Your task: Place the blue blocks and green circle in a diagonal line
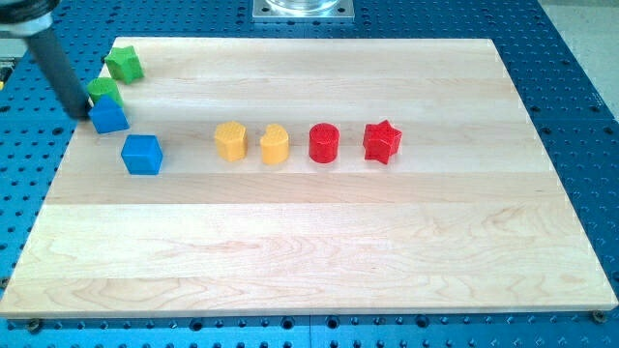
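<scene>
Two blue blocks sit near the board's left edge: one blue block [109,116] and a blue cube [142,154] below and right of it. A green circle [104,91] touches the upper blue block from above. A green star [125,64] lies higher, near the board's top left corner. These four run in a rough slanted line. My tip [81,113] is at the left edge of the board, just left of the upper blue block and the green circle, close to both.
A row across the middle holds a yellow hexagon-like block [231,140], a yellow heart [275,145], a red cylinder [324,143] and a red star [382,141]. The wooden board [319,251] lies on a blue perforated table. A metal mount [302,9] stands at the top.
</scene>
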